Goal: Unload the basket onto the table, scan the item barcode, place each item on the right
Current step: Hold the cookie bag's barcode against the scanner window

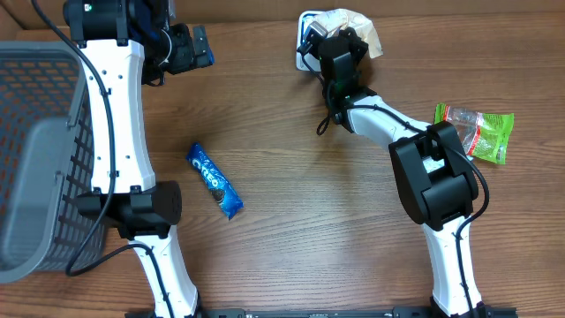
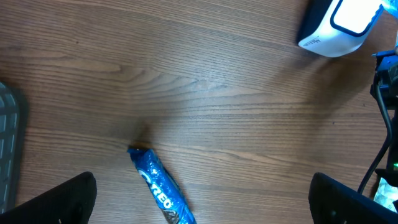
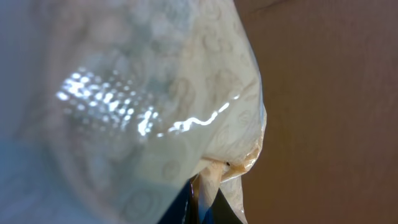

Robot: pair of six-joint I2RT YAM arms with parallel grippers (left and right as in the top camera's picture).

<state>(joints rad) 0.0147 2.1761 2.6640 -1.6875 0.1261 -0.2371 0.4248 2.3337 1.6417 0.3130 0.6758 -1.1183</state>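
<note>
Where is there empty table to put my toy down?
Bare wooden table spreads right of the blue Oreo cookie packet, mid-table. It's crowded by the white scanner, where the right pincer grips a cream plastic bag.

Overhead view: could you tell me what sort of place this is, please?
Likely a mock shop checkout: a white scanner, a grey basket, and packaged snacks like the Oreo pack.

Left end effector (image 1: 199, 49) agape; right end effector (image 1: 328, 37) tightly closed.
</note>
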